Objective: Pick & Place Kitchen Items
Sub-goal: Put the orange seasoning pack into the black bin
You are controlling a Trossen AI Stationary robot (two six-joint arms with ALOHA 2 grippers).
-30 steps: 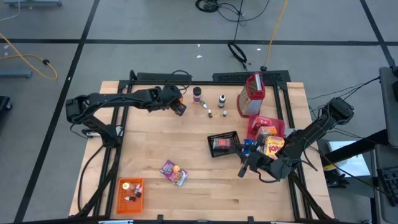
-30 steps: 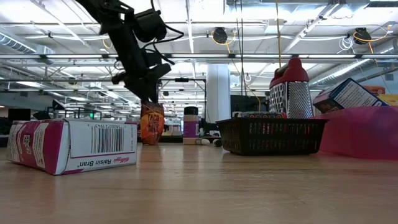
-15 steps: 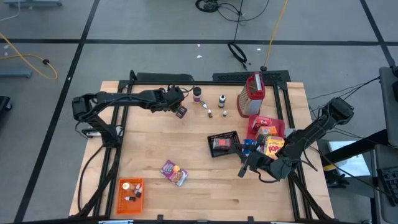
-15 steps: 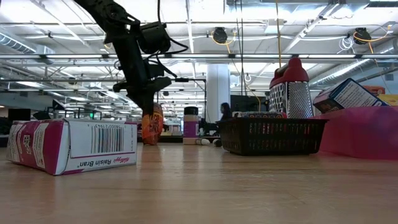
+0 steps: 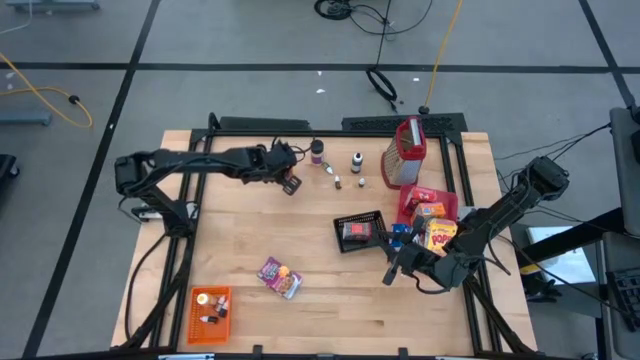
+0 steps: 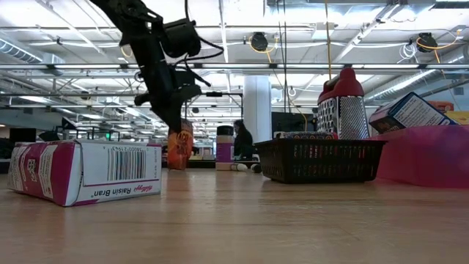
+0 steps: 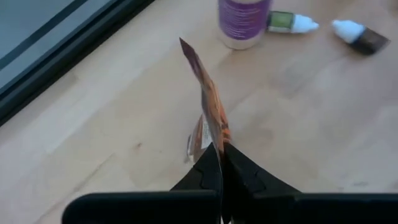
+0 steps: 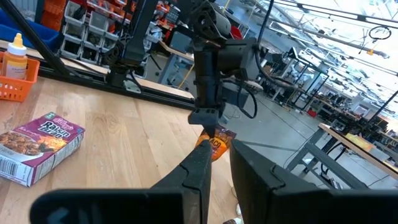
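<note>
Across the pale wooden tabletop, set on a grey tiled floor with an industrial hall of shelving beyond, the left gripper at about eleven o'clock is clenched on the top edge of a small orange snack packet, which stands on the wood. Just beyond the packet stand a purple-labelled jar and small bottles, with a red-topped metal grater at one o'clock and a black mesh basket near centre. At about four o'clock, the right gripper waits beside a red tray of boxes, fingers slightly parted and holding nothing; a purple Raisin Bran box lies at six o'clock, an orange crate at seven.
</note>
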